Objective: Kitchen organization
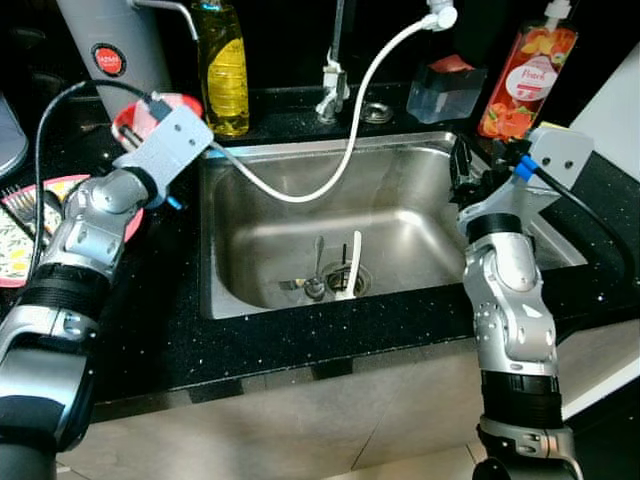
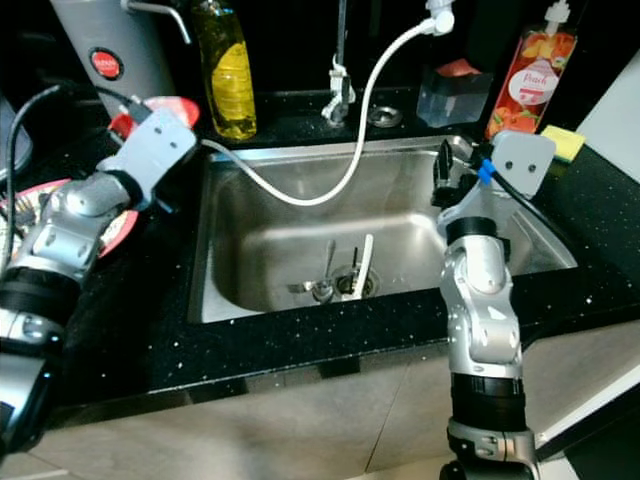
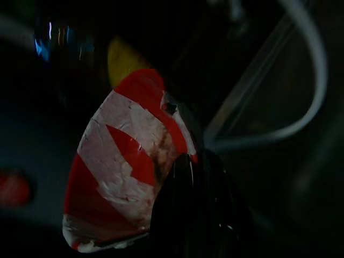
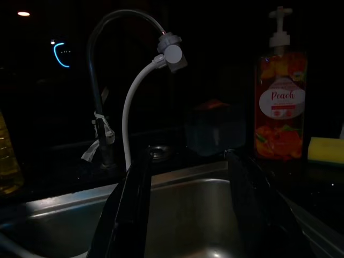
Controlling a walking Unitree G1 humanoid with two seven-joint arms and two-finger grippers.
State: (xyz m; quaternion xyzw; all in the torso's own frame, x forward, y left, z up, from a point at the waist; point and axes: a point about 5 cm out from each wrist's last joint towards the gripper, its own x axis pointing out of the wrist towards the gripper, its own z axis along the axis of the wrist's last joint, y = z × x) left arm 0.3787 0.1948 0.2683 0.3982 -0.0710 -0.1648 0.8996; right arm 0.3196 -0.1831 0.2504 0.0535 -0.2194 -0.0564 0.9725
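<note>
A red-and-white bowl [image 3: 123,172] is gripped at its rim by the left pincer [image 3: 188,177], held above the black tabletop [image 1: 300,345] left of the sink [image 1: 400,160]. Cutlery [image 1: 330,275] lies at the sink's drain, a plate [image 1: 30,215] sits far left. The right pincer [image 4: 188,209] hovers empty, fingers apart, over the sink. Tidying seems mid-way, with much left.

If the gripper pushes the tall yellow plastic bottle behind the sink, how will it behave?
The tall yellow plastic bottle would probably tip rather than slide, being tall and narrow. It looks nearly full, so probably heavy. Its smooth wall may slip between fingers.
</note>
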